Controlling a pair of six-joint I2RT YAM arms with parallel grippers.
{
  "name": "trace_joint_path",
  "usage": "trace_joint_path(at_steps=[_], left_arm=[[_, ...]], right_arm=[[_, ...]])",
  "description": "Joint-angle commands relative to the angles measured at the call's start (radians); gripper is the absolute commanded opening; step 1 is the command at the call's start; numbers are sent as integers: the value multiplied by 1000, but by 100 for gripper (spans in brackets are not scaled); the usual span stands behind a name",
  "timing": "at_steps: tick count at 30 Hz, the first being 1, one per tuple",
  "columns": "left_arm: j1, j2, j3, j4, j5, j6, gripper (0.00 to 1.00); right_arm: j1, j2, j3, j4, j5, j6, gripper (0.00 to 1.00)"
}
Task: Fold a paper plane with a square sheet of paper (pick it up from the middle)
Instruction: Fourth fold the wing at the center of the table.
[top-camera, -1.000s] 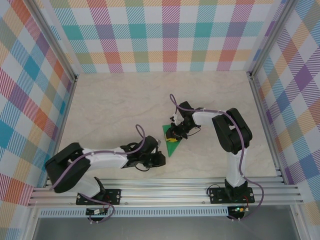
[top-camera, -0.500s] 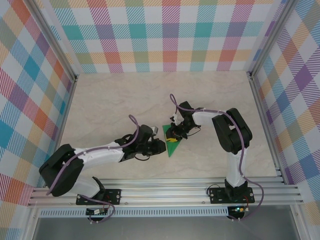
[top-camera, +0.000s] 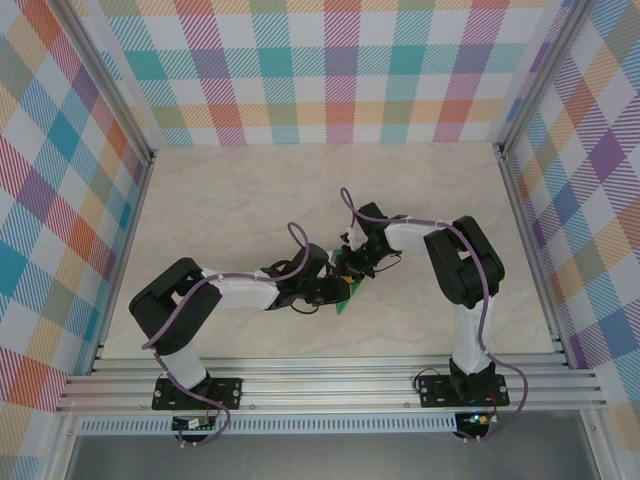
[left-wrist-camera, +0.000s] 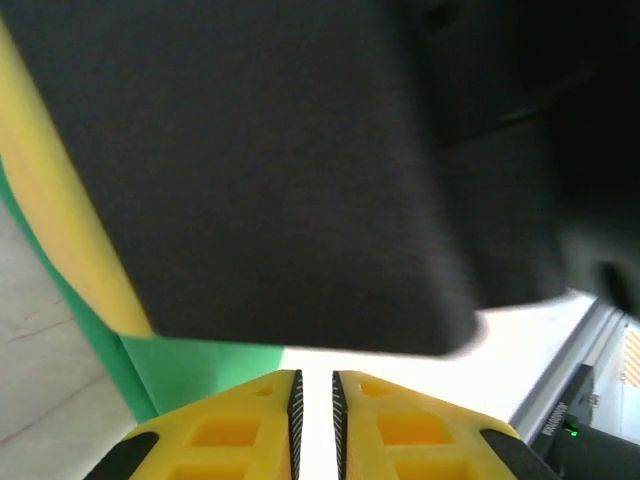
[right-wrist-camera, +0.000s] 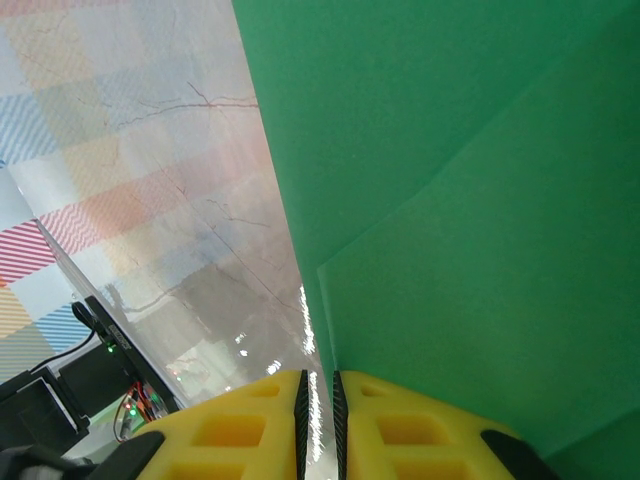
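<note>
Left tool: here we have the yellow fingers pressed almost together, just a thin slit between them, and we see nothing caught in it.
Right tool: same story, fingers squeezed to a thin slit, nothing visibly pinched.
Square sheet of paper: bright green, flat on the worktop, right ahead of the right tool and spreading off to its right. From the left tool we catch a green strip just ahead and to the left of its fingers.
Fold edge: one green layer lies over another, and its straight edge runs diagonally away from the right tool's fingers.
Dark bulk: blurred, very close in front of the left tool, over the green; we cannot tell which part it is.
Tools together: from above, both meet over the green sheet, tips near each other; touching or not, we cannot tell.
Worktop: pale and marbled, to the left of the right tool's fingers.
</note>
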Motion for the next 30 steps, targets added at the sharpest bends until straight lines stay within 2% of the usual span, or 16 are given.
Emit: trace_joint_path(at_steps=[1,9,15,20,27,30], left_arm=[[-14,40,21,3,-1,27,17],[-20,61,-50,-38,-87,0,9],[-21,55,-159,19,-116,-64,3],[-23,53,-164,4,-115,-56,2],[-25,60,-154,0,-100,-41,2],[-25,72,-146,-2,-90,-37,2]], right_arm=[[-1,41,-25,-15,70,5,17],[-6,26,-11,-20,57,5,17],[-49,-116,-22,-10,93,22,20],[-95,-220,-85,29,108,34,21],[-85,-210,-149,98,-22,25,18],[-60,-173,-124,85,-42,4,18]])
